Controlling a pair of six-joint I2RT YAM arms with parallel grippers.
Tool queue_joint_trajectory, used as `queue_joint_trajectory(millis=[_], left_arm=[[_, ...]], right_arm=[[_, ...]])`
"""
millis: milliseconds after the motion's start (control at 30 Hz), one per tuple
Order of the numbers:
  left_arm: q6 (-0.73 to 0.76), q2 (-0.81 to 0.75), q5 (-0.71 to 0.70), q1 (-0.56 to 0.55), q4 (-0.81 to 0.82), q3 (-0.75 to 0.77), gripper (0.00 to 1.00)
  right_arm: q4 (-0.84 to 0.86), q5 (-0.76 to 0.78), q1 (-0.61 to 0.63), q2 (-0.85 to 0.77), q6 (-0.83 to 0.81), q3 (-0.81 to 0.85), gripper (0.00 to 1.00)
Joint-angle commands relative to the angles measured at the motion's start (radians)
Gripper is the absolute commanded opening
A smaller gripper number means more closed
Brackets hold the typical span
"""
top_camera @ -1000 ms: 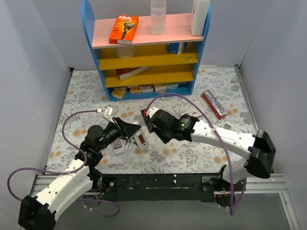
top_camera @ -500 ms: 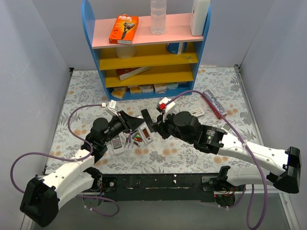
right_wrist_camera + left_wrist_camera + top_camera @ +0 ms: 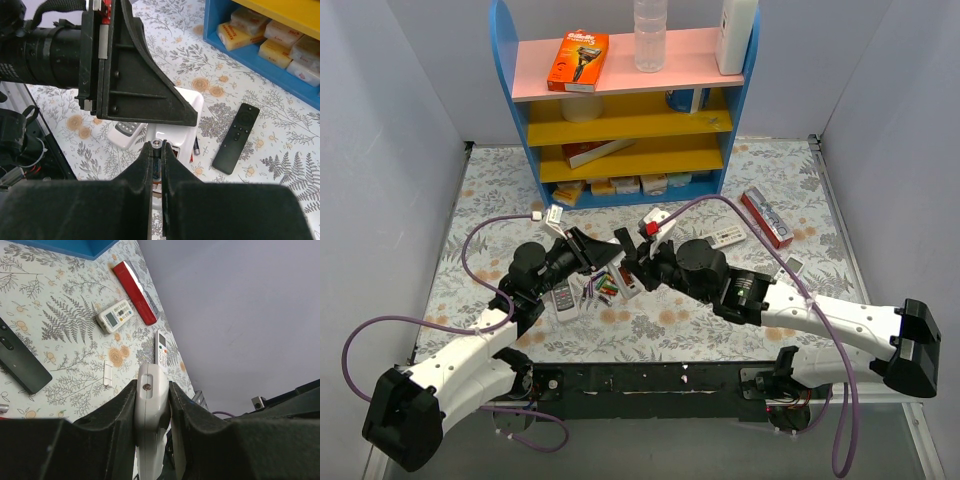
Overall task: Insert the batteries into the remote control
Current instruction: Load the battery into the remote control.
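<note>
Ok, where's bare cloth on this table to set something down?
Back-left, between the wall and the blue shelf; back-right, between shelf, red box and wall. Crowded mid-table where left gripper and right gripper meet among remotes.

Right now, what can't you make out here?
Battery in right fingers: fingers hide all but its tip, right wrist view.
Bay of white remote: right fingers hide part of it, right wrist view.
Bay of black remote: underneath, it lies buttons-up, right wrist view.
Loose batteries: too small to count, top view.
</note>
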Motion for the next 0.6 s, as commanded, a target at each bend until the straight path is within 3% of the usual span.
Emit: queue_joint_trajectory(millis=[0, 567], left_arm=[[0.002, -0.009, 0.015, 0.002, 0.008, 0.055, 0.0], [0.03, -0.009, 0.028, 0.002, -0.008, 0.086, 0.0]], right_arm=[[0.069, 0.009, 0.003, 0.034, -0.018, 0.007, 0.01], [0.06, 0.078, 0.005, 0.076, -0.024, -0.056, 0.06]])
